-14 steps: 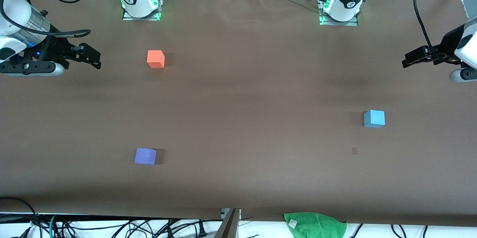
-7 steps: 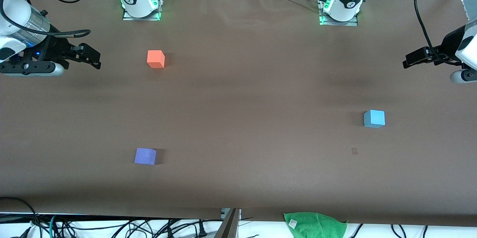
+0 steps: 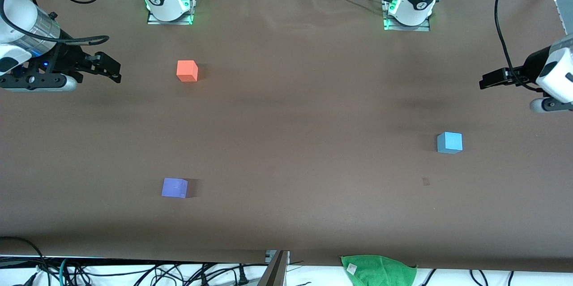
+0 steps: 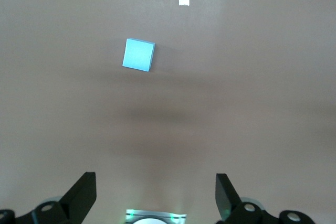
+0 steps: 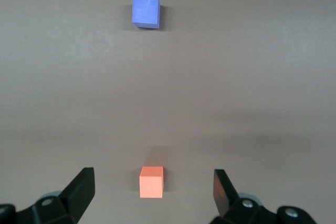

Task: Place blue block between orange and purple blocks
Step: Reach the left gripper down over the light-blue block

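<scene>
While the right gripper (image 5: 152,190) is waiting spread wide, empty, the left gripper (image 4: 156,192) is hanging equally wide, gripping nothing, blue block (image 4: 139,54) sitting apart ahead on the table (image 4: 252,103).

No legible txt, labels or nos. on any obj in view.

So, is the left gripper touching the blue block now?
Apart. The left wrist view shows bare table between the open left gripper and the blue block.
</scene>
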Robot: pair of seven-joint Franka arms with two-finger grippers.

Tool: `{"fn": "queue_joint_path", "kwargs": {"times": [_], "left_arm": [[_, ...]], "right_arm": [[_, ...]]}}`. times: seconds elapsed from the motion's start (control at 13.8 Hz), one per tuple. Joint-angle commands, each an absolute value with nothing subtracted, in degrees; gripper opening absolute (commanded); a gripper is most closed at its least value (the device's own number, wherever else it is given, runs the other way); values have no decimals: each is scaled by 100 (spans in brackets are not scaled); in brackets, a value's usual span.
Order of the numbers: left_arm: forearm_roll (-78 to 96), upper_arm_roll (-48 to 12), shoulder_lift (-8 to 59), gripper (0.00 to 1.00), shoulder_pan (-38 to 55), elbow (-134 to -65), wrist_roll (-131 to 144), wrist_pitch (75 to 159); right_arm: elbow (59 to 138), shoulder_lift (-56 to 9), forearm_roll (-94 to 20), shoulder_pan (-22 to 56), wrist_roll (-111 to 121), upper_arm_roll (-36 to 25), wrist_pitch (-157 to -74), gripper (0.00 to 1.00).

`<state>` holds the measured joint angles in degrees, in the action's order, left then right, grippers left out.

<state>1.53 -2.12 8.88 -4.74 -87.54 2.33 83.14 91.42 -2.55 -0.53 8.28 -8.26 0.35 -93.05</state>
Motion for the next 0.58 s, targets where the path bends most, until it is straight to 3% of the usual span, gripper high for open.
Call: {"fn": "queue_joint_path", "kwargs": {"times": [0.0, 0.51], "left_arm": [[9, -193, 1124, 100, -615, -8605, -263, 8288], [70, -202, 2055, 100, -870, -8534, -316, 9200]], "right_arm": [[9132, -229, -149, 817, -773, 18, -9290, 100], [9123, -229, -193, 817, -773, 9, -9325, 100]]}}
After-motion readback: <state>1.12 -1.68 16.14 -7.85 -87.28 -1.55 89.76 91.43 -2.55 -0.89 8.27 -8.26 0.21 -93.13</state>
